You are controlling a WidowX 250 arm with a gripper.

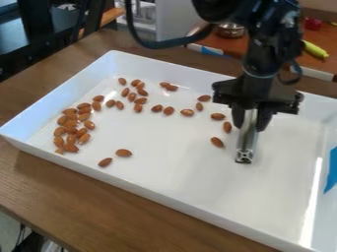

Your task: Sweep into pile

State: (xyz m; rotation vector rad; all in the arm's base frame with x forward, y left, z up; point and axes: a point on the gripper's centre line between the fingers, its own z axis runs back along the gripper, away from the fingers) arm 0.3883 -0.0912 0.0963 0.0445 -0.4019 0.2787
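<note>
A white rectangular tray (178, 170) lies on a brown wooden table (39, 179), and the almonds are all inside it. The thickest group of almonds (71, 130) sits toward the tray's left end as the camera sees it, many of them touching. From there a loose, uneven band of nuts runs along the far side, bunched a little near the far left corner and thinning toward the middle. Two almonds (123, 153) lie apart from the rest, nearer the camera, below and to the right of the thick group. Three more (217, 142) lie near the hand (251, 120), on its left in the view. The black arm (263, 49) comes in from the top edge, and its hand hangs over the right half of the tray, gripping a silvery metal bar (247, 142) between its two fingers, which stand apart only by the bar's width. The bar points down toward the tray floor, its cross-patterned end turned to the camera. Blue tape (331, 170) marks the tray's right wall. On a surface behind are a metal bowl (230, 30), a yellow item (316, 49) and a small red one (313, 23).
</note>
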